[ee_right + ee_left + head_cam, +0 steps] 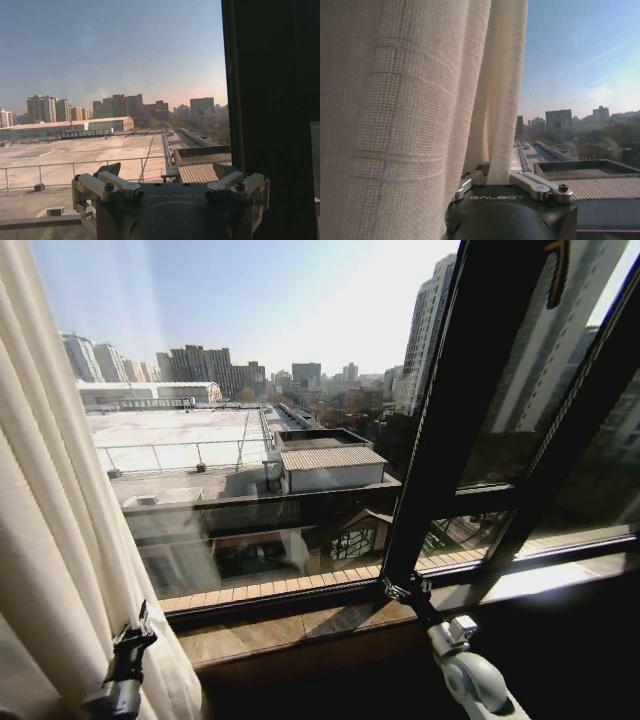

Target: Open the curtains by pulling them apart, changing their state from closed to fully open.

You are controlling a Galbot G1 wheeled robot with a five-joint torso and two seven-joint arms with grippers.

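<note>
One cream pleated curtain (pixel 50 520) hangs bunched at the left edge of the window, leaving the glass bare to the city outside. My left gripper (pixel 133 635) is low down at that curtain's inner edge. In the left wrist view, the gripper (pixel 498 175) has its fingers drawn in around the edge fold of the curtain (pixel 420 100), shut on it. My right gripper (pixel 405 590) is at the foot of the dark window frame bar (pixel 460 410). In its own view the right gripper (pixel 167 172) is open with nothing between its fingers.
A stone windowsill (pixel 300 625) runs below the glass. The tilted dark frame bars and an open sash (pixel 570 440) stand on the right. The dark frame (pixel 270 100) is close beside my right gripper.
</note>
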